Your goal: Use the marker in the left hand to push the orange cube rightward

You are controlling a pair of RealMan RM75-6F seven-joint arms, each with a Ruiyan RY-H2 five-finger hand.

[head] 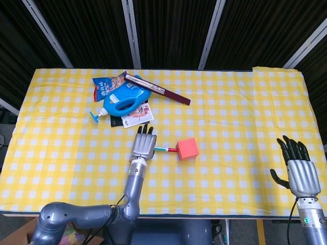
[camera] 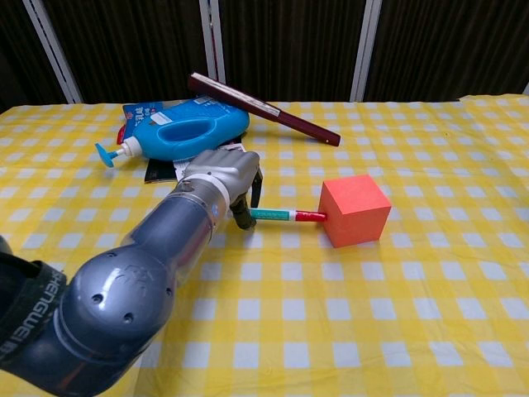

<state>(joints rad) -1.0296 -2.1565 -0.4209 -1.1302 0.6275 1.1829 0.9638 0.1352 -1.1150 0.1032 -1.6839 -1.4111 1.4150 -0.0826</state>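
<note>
The orange cube [head: 188, 148] [camera: 356, 210] sits on the yellow checked cloth just right of the table's middle. My left hand [head: 143, 144] [camera: 225, 175] grips a teal and white marker [head: 164, 150] [camera: 287, 215] with a red cap, held level and pointing right. The red tip touches the cube's left face. My right hand [head: 299, 172] hovers open at the table's near right corner, fingers spread, holding nothing; the chest view does not show it.
A blue detergent bottle [head: 124, 100] [camera: 176, 135] lies behind my left hand, on papers and a snack bag [head: 104, 87]. A dark red closed fan [head: 157, 89] [camera: 263, 108] leans beside it. The yellow checked table [head: 240, 112] stretches right of the cube.
</note>
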